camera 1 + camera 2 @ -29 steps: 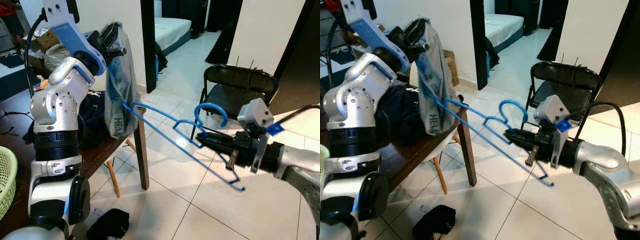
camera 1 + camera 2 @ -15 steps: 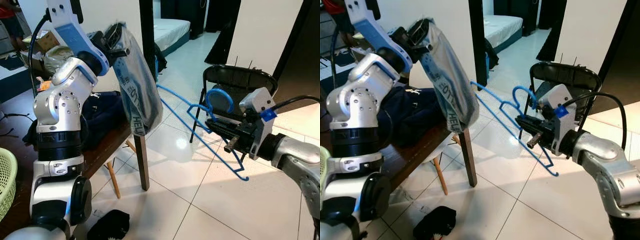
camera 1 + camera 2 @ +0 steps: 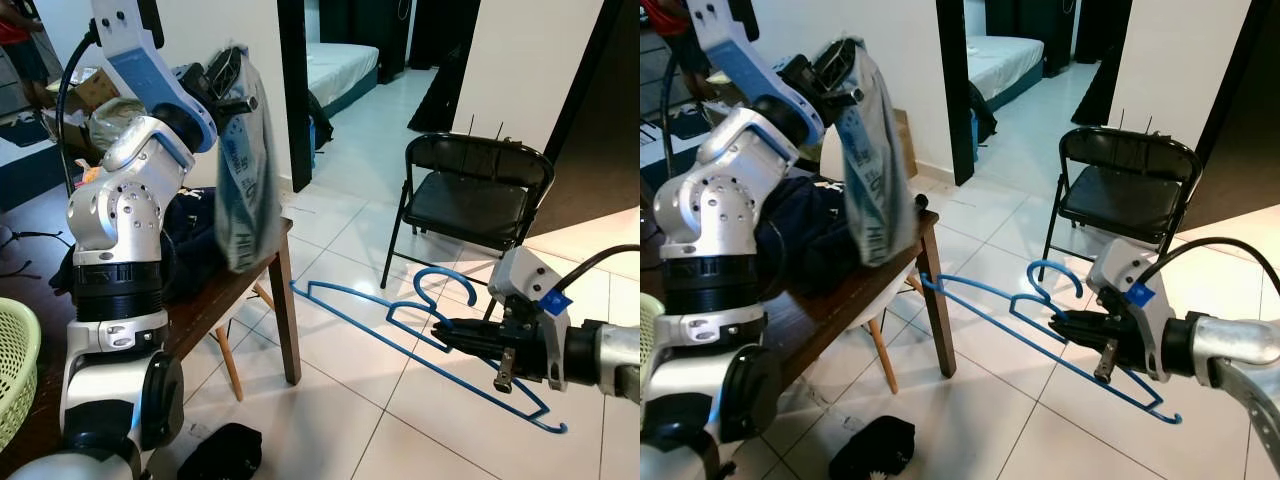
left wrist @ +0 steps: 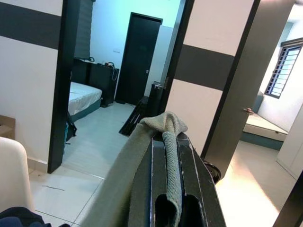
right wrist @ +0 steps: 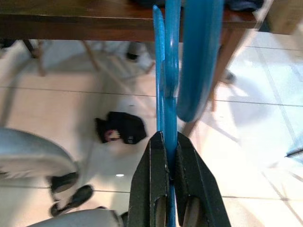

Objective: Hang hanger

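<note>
Currently blue hanger (image 3: 420, 335) clamped in right gripper (image 3: 446, 336), well above floor; cloth (image 3: 240, 165) pinched by left gripper (image 3: 232, 88). Hanger arm to be fed into cloth opening; grip kept firm.

1. The left arm is raised, elbow bent, its left gripper (image 3: 232, 88) held high at upper left, black fingers (image 4: 142, 189) clamped on a grey-green cloth (image 4: 163, 127).
2. The right arm reaches forward low; the right gripper (image 3: 1065, 324) pinches the blue hanger (image 3: 1040, 310), fingers (image 5: 151, 189) pressed together.

Black folding chair (image 3: 468, 190), perhaps metal
</note>
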{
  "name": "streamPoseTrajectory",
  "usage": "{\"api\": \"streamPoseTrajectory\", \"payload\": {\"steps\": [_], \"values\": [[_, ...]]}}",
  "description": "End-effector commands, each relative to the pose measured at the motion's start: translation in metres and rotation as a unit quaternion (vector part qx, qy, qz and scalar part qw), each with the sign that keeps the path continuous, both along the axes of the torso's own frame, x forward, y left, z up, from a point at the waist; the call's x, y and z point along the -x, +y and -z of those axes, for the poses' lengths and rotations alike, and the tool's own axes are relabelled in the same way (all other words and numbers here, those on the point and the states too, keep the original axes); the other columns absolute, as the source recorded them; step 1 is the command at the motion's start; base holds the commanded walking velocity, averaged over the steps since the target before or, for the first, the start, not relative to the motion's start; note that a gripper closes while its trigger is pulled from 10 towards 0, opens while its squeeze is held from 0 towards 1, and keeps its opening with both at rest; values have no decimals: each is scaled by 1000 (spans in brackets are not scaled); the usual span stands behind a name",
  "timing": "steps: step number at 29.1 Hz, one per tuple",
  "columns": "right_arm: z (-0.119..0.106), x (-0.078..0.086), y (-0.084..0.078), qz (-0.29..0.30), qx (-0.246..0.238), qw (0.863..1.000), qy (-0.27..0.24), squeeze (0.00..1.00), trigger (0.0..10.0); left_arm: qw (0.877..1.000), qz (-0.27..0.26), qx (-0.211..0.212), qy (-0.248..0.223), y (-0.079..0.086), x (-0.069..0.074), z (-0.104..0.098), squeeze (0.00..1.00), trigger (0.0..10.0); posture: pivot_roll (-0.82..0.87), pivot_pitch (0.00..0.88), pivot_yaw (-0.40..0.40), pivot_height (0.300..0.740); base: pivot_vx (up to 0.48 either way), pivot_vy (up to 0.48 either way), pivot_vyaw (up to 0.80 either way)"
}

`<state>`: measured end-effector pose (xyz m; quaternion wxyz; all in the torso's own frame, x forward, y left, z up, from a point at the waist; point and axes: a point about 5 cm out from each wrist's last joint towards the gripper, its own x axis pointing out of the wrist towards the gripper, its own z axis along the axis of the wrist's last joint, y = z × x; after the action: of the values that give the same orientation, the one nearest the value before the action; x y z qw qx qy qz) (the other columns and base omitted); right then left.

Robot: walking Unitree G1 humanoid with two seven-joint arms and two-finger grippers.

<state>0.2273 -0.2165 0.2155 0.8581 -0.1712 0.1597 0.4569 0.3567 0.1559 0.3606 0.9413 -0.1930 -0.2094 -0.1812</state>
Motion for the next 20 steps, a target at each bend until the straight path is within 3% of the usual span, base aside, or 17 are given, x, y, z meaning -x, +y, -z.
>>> {"api": "streamPoseTrajectory", "payload": {"steps": [1,4,8,20], "values": [[-7,3,18,-38,-41,998,-18,0,10000,1000,3,5,-2,-2,0,-1,0,10000,-1,0,82,735,0,0,0],[-14,1,26,-49,-66,996,-40,0,10000,1000,4,5,-2,-3,1,-1,0,10000,1,0,82,735,0,0,0],[-35,-12,33,-36,-114,987,-108,0,10000,1000,5,5,0,-4,1,0,0,10000,2,0,81,735,0,0,0],[-46,-35,25,56,-102,979,-166,0,10000,1000,18,12,1,-11,2,0,0,10000,-1,0,79,735,0,0,0]]}}
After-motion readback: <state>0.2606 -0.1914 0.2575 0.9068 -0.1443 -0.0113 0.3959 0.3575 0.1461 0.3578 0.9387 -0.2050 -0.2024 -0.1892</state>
